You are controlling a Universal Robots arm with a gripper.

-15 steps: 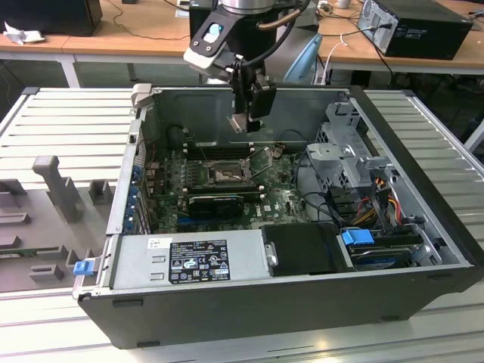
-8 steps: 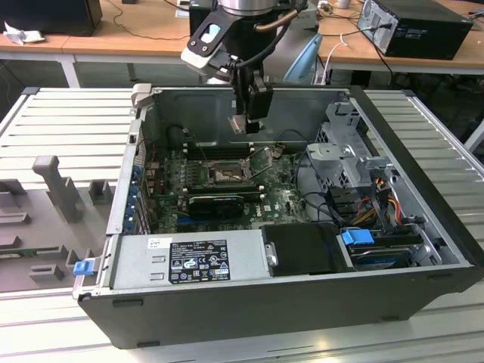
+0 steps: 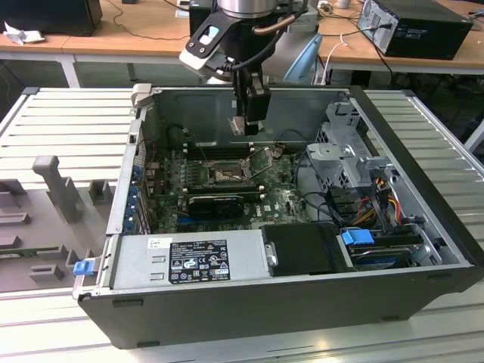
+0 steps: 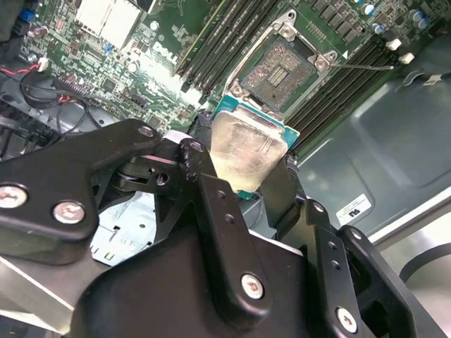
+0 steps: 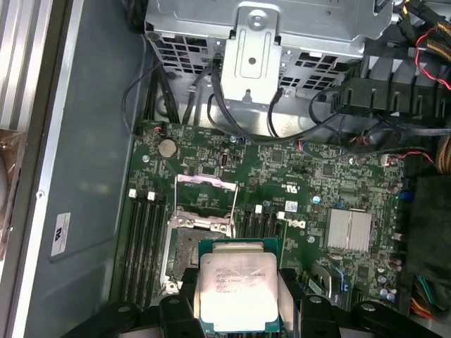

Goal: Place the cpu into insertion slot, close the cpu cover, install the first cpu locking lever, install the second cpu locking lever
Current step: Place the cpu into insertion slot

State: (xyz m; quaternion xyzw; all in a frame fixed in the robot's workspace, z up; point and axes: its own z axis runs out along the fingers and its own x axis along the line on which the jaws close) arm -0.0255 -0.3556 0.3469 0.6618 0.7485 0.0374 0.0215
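My gripper [image 3: 244, 125] hangs inside the open computer case, above the motherboard's far side. It is shut on the cpu [image 5: 236, 290], a flat silver-topped chip on a green carrier board, gripped by its edges between two black fingers [image 4: 204, 179]. The cpu [image 4: 248, 149] sits above and slightly to one side of the insertion slot [image 4: 280, 69], apart from it. The slot [image 5: 184, 248] lies bare with its contact field showing. The cpu cover [image 5: 206, 182] stands swung up and open at the slot's right edge in the exterior view. A thin wire lever [image 4: 361, 66] sticks out sideways from the slot [image 3: 226, 175].
Memory slots [image 5: 141, 239] flank the socket. A black expansion card [image 3: 215, 203] lies just in front of it. The power supply [image 3: 189, 261] fills the near side and a drive cage [image 3: 349, 151] with cables the exterior view's right. A silver heatsink [image 5: 349, 231] sits on the board.
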